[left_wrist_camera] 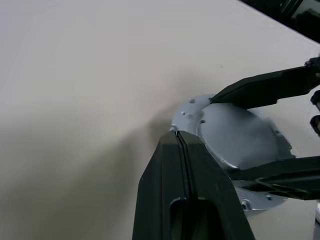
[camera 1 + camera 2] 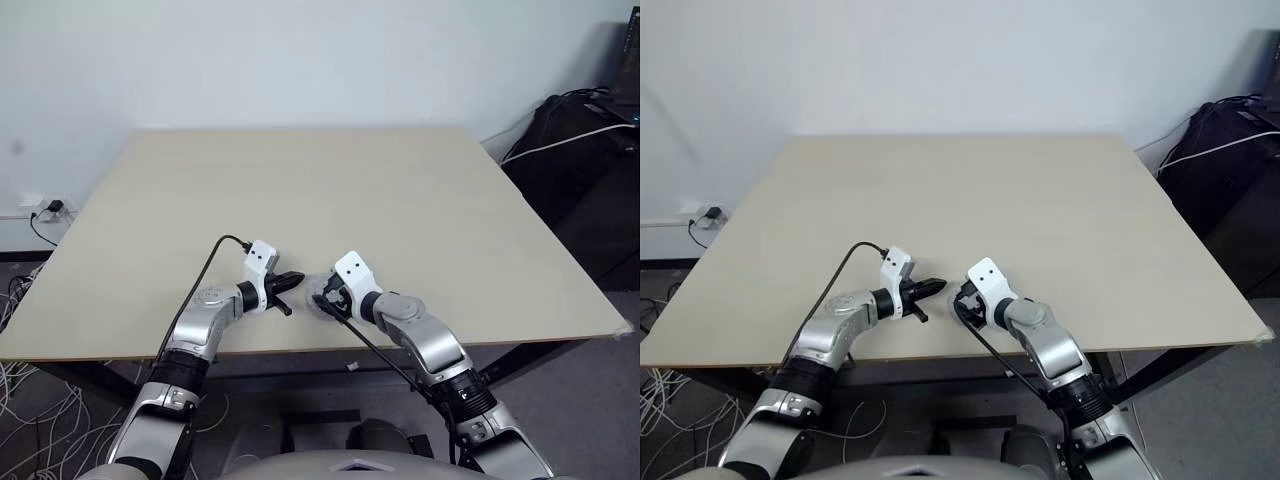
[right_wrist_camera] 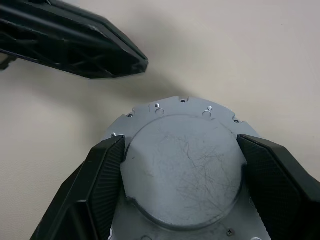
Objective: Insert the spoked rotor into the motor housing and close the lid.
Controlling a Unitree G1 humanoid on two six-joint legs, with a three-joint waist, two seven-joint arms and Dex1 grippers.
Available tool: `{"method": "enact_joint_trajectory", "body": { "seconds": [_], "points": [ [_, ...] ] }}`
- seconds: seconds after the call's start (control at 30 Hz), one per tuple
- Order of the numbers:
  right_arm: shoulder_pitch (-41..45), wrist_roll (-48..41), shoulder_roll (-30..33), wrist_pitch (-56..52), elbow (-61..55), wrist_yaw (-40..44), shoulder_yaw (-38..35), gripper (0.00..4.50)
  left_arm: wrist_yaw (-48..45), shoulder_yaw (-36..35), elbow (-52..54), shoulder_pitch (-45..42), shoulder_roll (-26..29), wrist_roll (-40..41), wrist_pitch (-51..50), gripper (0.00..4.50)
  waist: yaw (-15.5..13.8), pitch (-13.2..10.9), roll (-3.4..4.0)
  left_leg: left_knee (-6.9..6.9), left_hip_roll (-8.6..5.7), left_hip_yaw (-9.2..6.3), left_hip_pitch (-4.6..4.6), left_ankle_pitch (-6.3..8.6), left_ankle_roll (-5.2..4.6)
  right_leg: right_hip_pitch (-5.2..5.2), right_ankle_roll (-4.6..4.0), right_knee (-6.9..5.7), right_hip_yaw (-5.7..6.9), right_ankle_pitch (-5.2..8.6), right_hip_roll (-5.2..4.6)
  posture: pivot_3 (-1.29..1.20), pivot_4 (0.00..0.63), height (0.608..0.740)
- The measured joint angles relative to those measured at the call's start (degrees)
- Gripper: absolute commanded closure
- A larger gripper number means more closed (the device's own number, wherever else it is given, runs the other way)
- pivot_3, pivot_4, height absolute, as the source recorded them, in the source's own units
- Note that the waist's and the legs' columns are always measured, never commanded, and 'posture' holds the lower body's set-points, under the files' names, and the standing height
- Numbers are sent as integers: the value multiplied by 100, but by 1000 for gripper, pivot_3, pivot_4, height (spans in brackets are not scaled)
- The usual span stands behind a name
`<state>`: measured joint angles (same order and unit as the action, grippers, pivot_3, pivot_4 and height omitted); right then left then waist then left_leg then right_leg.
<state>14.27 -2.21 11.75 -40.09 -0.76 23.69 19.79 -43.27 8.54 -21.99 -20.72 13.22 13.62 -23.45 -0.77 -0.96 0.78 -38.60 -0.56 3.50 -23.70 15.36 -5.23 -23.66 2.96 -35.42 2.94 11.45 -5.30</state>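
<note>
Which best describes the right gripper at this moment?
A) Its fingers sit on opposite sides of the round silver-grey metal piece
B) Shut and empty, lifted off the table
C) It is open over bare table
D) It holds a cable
A: in the right wrist view the right gripper has a black finger on each side of the raised round face of the lid, which lies on the table.

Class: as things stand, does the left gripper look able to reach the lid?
Probably yes. The left gripper, shut, sits just beside the lid with bare table between them. The right gripper already clamps the lid's two sides, leaving its near edge free.
</note>
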Motion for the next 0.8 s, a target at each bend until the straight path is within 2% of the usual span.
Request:
{"method": "enact_joint_trajectory", "body": {
  "seconds": [0.3,0.8],
  "points": [
    [-6,8,-21,-4,-5,-26,2,1201,-103,156,-114,-192,-187,-8,-380,4500,-1,0,-1,0,2,-1,2,0,1,-1,-1,-2,-2,0,-21,0,0,740],
    [-3,37,-61,-8,33,-42,1,1201,261,269,-174,-342,-265,-382,-644,4500,-3,42,-14,0,2,-2,6,1,2,1,-1,-4,-5,-1,-28,0,0,740]
  ]
}}
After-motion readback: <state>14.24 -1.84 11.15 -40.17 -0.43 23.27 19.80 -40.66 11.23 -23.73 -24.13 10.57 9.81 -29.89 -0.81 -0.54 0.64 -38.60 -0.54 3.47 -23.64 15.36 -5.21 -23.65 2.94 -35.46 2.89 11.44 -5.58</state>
